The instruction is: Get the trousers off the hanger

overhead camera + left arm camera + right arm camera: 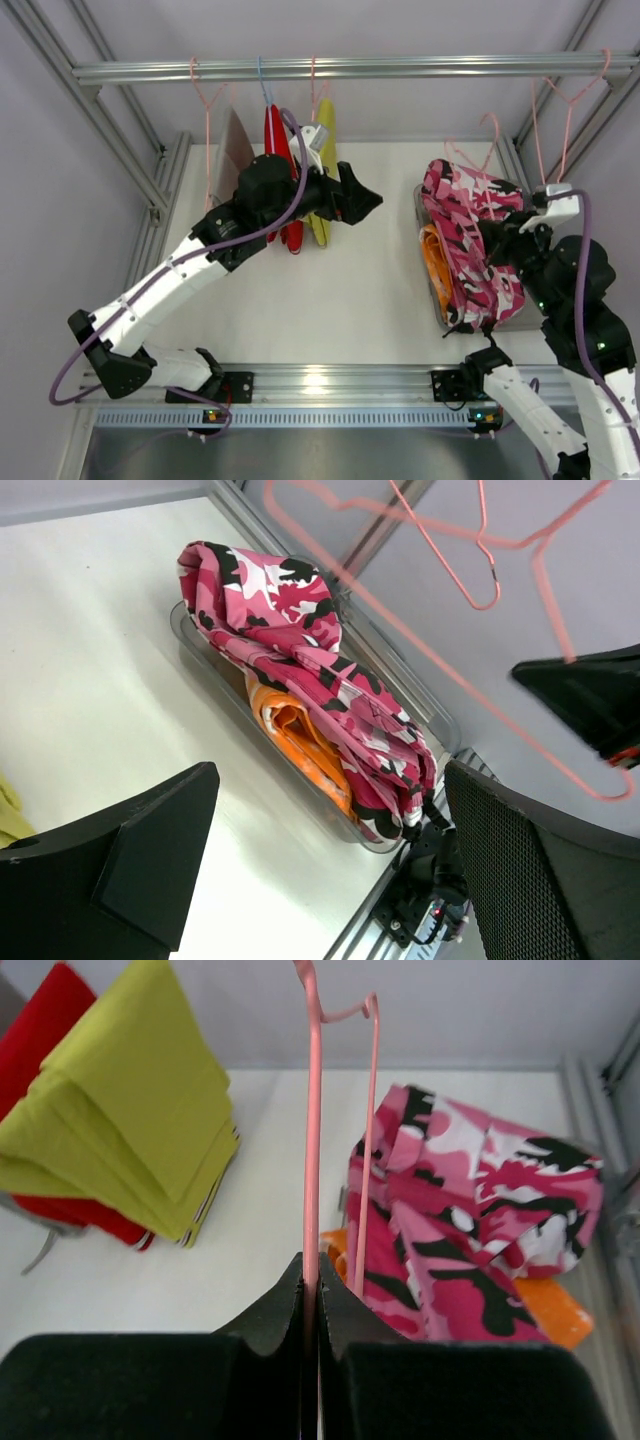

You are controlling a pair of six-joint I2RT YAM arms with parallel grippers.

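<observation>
On the white surface (340, 300) we see pink camouflage trousers (450, 1220) heaped over orange trousers (555, 1322), just beyond the right gripper (311, 1265), which pinches a pink hanger (311, 1110); the left gripper (358, 200) gapes wide.

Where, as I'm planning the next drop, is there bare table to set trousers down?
Bare: the middle of the white tabletop, between the hanging red cloth and yellow-green cloth and the clear plastic tray. Crowded: that tray, heaped with pink camouflage trousers over orange trousers; also back left, under those cloths and the left arm.
</observation>
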